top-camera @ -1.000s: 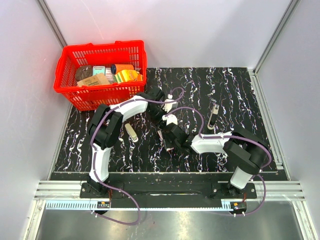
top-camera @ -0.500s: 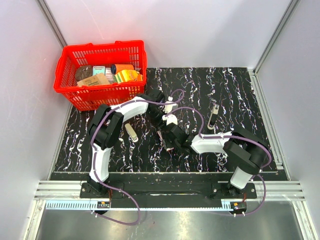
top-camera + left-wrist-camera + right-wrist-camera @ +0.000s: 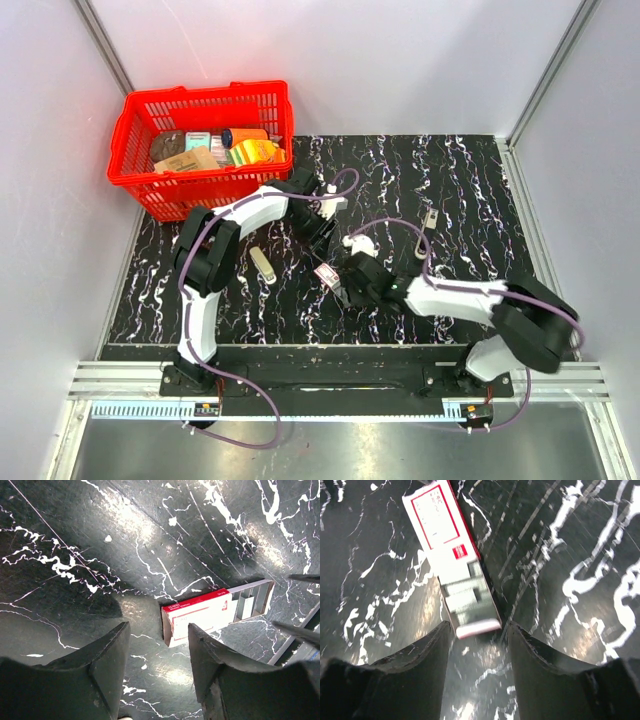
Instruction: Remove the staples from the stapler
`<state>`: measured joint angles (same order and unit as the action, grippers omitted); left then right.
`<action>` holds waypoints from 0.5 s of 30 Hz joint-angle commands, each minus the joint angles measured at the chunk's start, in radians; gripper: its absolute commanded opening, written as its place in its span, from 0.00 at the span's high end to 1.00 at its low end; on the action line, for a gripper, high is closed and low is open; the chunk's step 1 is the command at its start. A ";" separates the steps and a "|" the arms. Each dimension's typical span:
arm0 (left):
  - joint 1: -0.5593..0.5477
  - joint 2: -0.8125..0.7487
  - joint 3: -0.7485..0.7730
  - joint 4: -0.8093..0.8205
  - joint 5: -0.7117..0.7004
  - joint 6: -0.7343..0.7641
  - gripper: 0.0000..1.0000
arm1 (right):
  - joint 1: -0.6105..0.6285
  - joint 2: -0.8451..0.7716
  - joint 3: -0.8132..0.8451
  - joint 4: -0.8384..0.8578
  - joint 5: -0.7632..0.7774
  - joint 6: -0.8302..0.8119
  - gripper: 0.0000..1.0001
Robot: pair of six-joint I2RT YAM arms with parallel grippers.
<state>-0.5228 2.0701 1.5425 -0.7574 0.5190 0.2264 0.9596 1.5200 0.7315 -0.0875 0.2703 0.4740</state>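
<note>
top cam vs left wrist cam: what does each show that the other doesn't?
Only top: the red basket at the back left, plus the left arm and right arm whole. Only left wrist: the staple box has its tray slid partway out. Both: that box on the black mat, left claw open near it.

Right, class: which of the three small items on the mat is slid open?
The red-and-white box, its tray pulled partly out; the cream piece and dark piece lie to either side.
</note>
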 commanded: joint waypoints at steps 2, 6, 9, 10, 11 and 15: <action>0.009 -0.031 0.025 -0.006 0.033 0.033 0.47 | 0.008 -0.263 -0.112 -0.087 -0.003 0.127 0.45; 0.010 -0.041 0.008 -0.008 0.035 0.037 0.48 | 0.008 -0.374 -0.173 -0.127 -0.031 0.190 0.45; 0.009 -0.041 -0.004 -0.008 0.035 0.042 0.48 | 0.008 -0.438 -0.222 -0.130 -0.074 0.251 0.50; 0.009 -0.042 -0.007 -0.005 0.038 0.042 0.48 | 0.008 -0.457 -0.248 -0.115 -0.091 0.279 0.52; 0.009 -0.042 -0.010 -0.005 0.041 0.042 0.48 | 0.008 -0.466 -0.273 -0.091 -0.104 0.322 0.54; 0.004 -0.030 -0.007 0.000 0.045 0.037 0.50 | 0.007 -0.456 -0.360 0.043 -0.137 0.431 0.60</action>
<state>-0.5179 2.0701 1.5398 -0.7666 0.5220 0.2531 0.9600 1.0603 0.4305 -0.1596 0.1848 0.7547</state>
